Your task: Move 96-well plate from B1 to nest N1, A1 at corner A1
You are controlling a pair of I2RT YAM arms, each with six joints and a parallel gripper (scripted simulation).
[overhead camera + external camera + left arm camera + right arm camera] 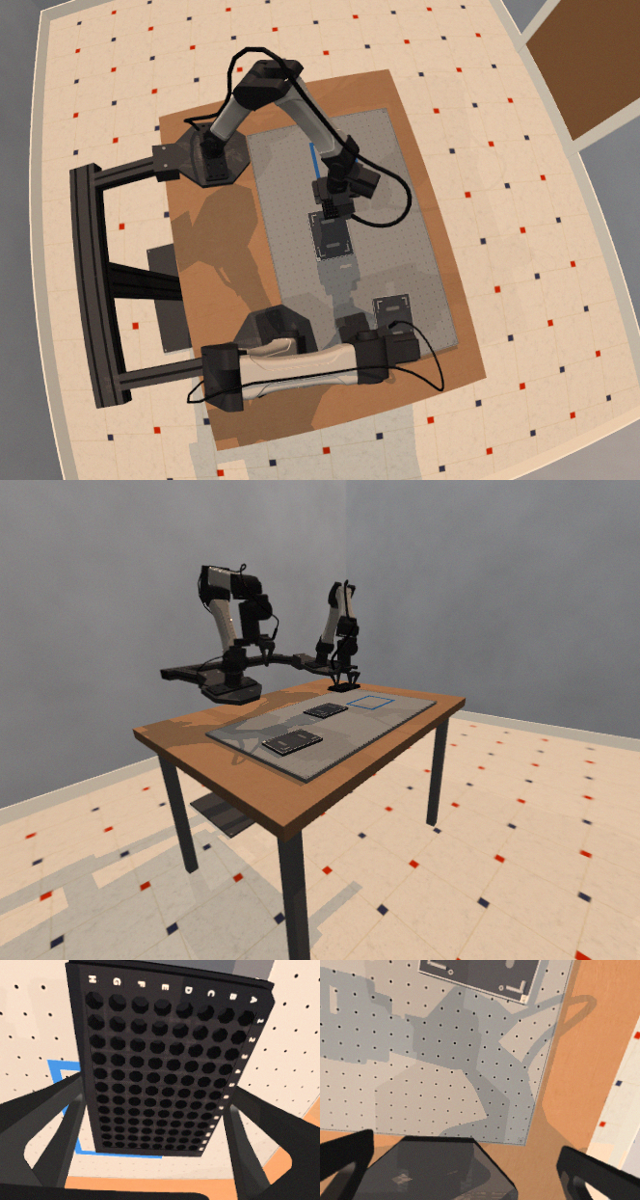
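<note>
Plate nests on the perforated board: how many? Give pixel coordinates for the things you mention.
2. One nest [331, 252] [317, 711] mid-board; another [383, 309] [279, 745] near the board's right-arm end, partly under that arm in the top view. None other shows.
</note>
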